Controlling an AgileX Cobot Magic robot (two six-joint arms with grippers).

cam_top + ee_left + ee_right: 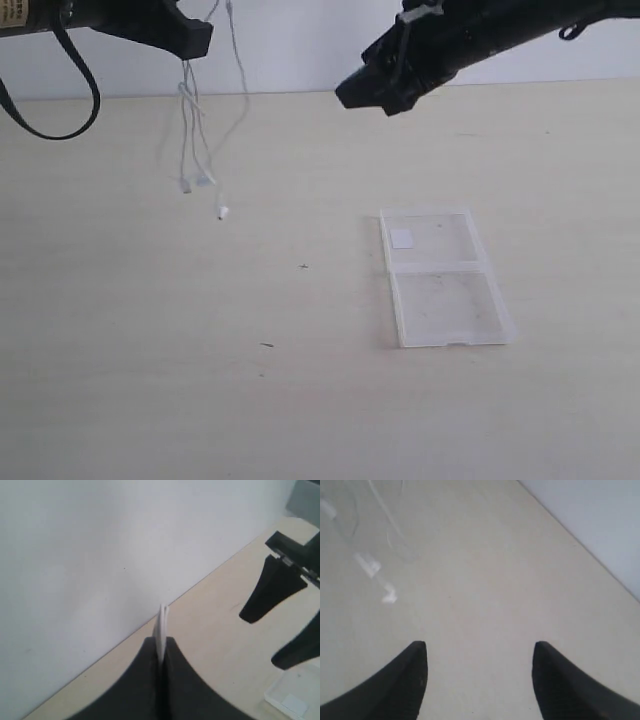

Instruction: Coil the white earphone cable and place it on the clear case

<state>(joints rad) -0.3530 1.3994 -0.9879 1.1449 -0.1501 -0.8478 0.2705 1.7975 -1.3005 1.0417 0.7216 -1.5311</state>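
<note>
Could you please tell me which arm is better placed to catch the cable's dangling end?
Probably the right: the right gripper is open and empty, facing the hanging strands, while the left gripper is shut on the white earphone cable, holding it up.

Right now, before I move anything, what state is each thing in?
white earphone cable: uncoiled, hanging from the left gripper.
clear case: lying open on the table, cable not on it.
left gripper: fingers shut on the cable, raised.
right gripper: fingers open, empty.
</note>
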